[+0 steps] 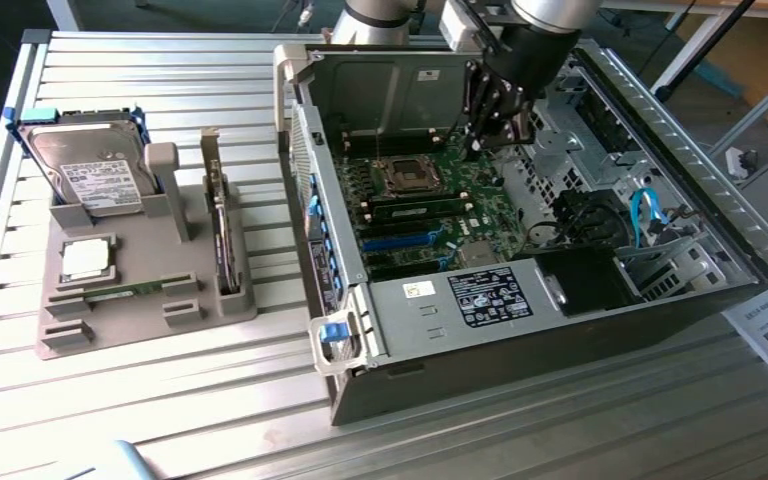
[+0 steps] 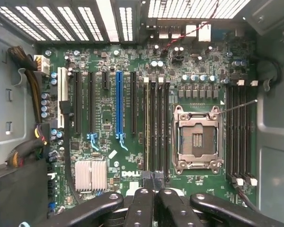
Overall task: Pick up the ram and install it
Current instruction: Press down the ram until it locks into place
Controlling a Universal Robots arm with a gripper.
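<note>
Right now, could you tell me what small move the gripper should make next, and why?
Probably a short press straight down. The gripper is shut, its tips by one end of the ram, which seems to stand in the outermost of the memory slots beside the CPU socket; seating isn't visible.

The gripper (image 1: 498, 138) hangs inside the open computer case (image 1: 491, 375), just above the green motherboard (image 1: 355, 190) beside the CPU socket (image 1: 404, 178). At the exterior view's left, a grey holder (image 1: 77, 338) carries a hard drive (image 1: 91, 170) and CPU chip (image 1: 85, 260).

Bright light is glaring off the counter (image 1: 144, 70) slats; beneath the fingers (image 2: 142, 208) the case (image 1: 398, 85) is lying dimmer, vents (image 2: 75, 19) blowing out white.
</note>
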